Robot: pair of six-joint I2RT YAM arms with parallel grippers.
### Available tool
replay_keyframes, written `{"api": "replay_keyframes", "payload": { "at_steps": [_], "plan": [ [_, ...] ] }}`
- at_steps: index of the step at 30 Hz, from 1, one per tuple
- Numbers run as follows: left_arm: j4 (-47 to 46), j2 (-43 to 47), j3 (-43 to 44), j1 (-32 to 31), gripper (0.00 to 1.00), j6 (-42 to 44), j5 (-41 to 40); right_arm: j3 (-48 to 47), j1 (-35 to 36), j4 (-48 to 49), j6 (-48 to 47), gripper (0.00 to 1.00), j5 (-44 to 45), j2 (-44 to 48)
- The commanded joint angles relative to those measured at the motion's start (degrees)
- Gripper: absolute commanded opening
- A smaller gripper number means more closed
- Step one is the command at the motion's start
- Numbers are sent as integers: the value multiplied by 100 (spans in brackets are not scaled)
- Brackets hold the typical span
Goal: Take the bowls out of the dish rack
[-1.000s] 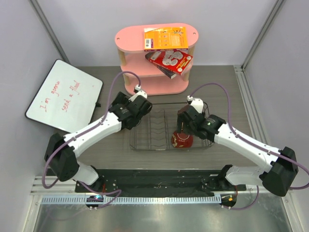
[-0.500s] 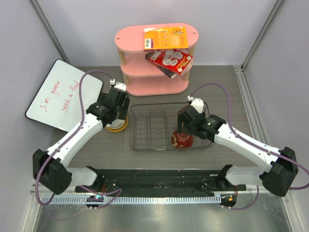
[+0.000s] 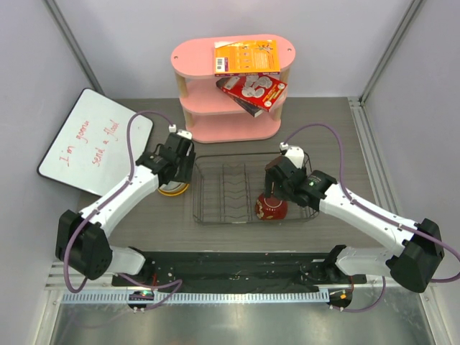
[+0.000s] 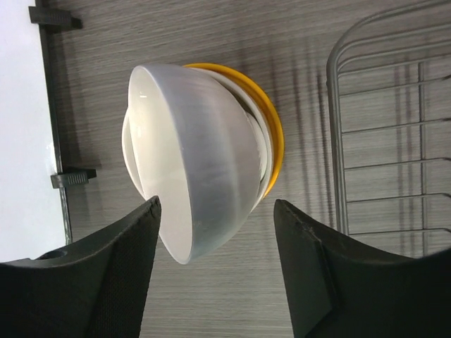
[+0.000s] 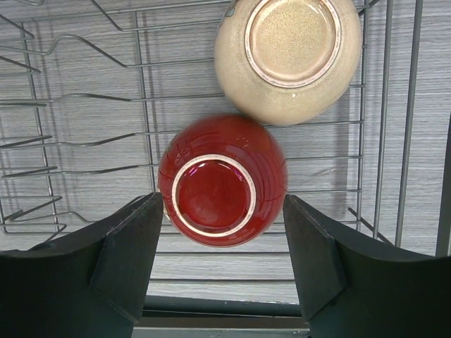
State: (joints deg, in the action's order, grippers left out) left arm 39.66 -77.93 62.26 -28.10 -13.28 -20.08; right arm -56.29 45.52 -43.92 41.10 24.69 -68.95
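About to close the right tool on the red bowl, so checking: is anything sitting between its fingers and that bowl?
Nothing visible. The red bowl sits upside down in the dish rack, below and ahead of the open fingers of the right tool. The beige bowl lies just beyond it, outside the fingers' path.

Bright, even, diffuse overhead light, with faint soft shadows under the dish rack [image 3: 248, 188] wires on the table [image 3: 323, 129]. Mild sheen on the white bowl [image 4: 204, 155] and dark red bowl [image 5: 222, 179], nothing blown out. Sharp at centre, softer on the near fingers [image 4: 106, 282] at the bottom of both wrist views.
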Motion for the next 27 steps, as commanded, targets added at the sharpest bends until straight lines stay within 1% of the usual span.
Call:
{"api": "replay_keyframes", "payload": {
  "at_steps": [1, 2, 4, 6, 10, 13, 14, 16, 17, 19, 21, 27],
  "plan": [
    [-195, 6, -74, 32, 61, -78, 118, 39, -25, 59, 21, 75, 27, 118],
    [-178, -11, -74, 41, 58, -78, 118, 48, -25, 59, 21, 75, 36, 118],
    [-125, -64, -47, 32, 55, -78, 92, 31, -25, 59, 3, 75, 45, 118],
    [-90, -108, -39, 32, 49, -70, 48, 39, -34, 68, -14, 75, 80, 127],
    [-29, -38, -30, 32, 40, -34, 21, 48, -52, 68, -14, 75, 80, 127],
    [15, -20, 23, 32, 29, 18, -5, 66, -60, 68, -6, 75, 45, 101],
    [76, -20, 67, 32, 22, 44, -5, 66, -60, 68, -6, 75, 36, 92],
    [173, -47, 102, 41, 15, 45, -23, 57, -60, 68, 3, 75, 45, 83],
    [217, -55, 120, 32, 9, 45, -31, 57, -52, 68, -6, 75, 36, 92],
    [235, -29, 111, 32, 7, 62, -40, 66, -69, 68, -14, 75, 54, 110],
    [244, -12, 120, 32, 6, 62, -32, 57, -69, 68, -23, 75, 71, 118],
    [218, -126, 146, 32, 11, 53, 170, 66, -78, 68, -15, 75, 36, 83]
  ]
}}
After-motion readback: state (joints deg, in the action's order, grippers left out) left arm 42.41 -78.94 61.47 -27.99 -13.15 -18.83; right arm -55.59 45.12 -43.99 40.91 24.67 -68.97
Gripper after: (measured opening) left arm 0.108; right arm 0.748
